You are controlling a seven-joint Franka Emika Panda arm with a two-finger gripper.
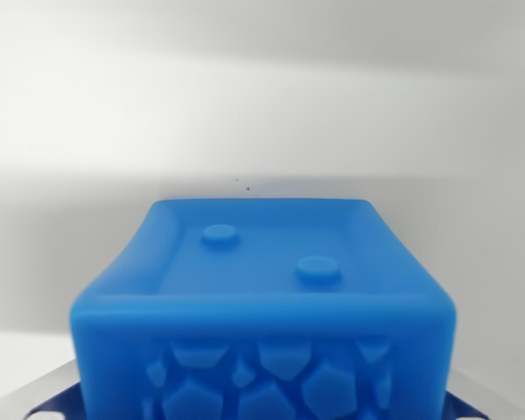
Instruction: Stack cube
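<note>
A blue cube fills the lower middle of the wrist view, very close to the camera. Its top face has a raised rim and two round studs, and its near face carries a pattern of embossed polygons. Grey finger parts show at the bottom left corner and at the bottom right, pressed against the cube's two sides. My gripper appears shut on this cube, with most of the fingers cut off by the frame's lower edge. No second cube is in view.
A plain white surface stretches behind the cube, with a soft grey shadow band around it. A few tiny dark specks lie just beyond the cube's far edge.
</note>
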